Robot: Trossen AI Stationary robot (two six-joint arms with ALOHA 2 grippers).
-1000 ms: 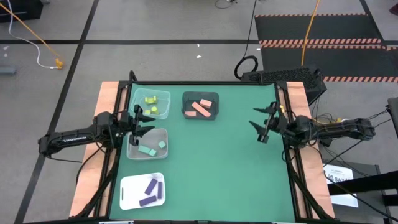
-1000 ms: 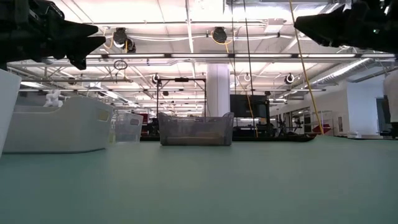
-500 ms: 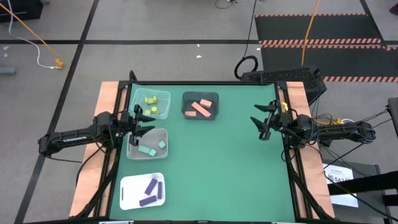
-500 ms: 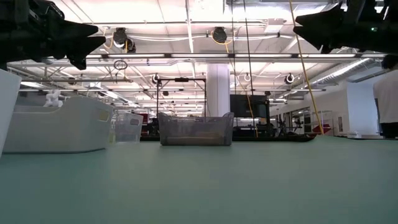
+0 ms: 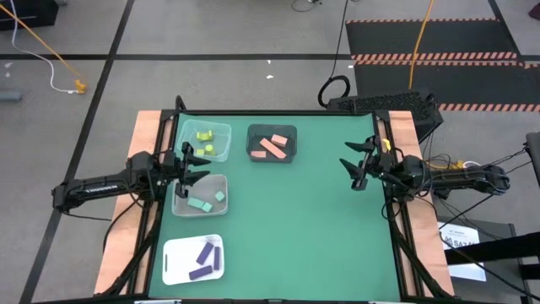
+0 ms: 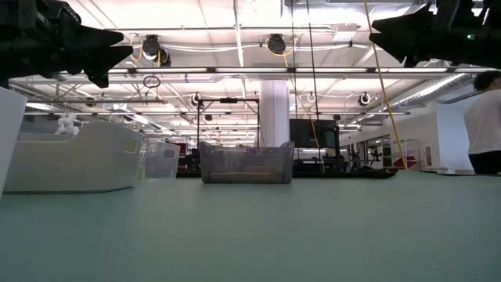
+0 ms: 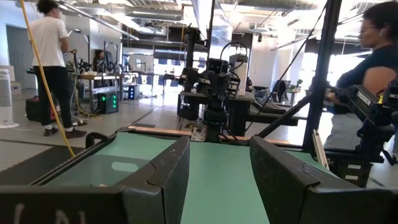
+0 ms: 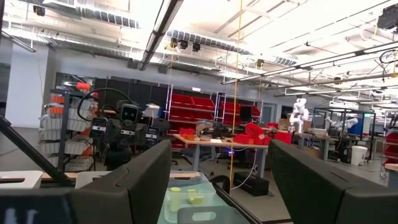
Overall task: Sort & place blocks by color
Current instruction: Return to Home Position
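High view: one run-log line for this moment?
left gripper open, left edge | right gripper open, right edge | yellow-green blocks in clear bin | salmon blocks in dark bin | mint blocks in grey bin | purple blocks in white tray

Seen from above, the surface (image 5: 304, 219) is a green sheet with a strip of pale wood (image 5: 145, 133) along its left edge and another along its right. Four containers stand directly on it, three in its left half and one near the middle of its upper edge. A clear bin (image 5: 218, 128) sits in the upper left corner with a dark bin (image 5: 251, 135) just beside it toward the middle. Below the clear bin along the left edge come a grey bin (image 5: 211, 182) and then a white tray (image 5: 179, 253) in the lower left corner, each a little apart from the next.
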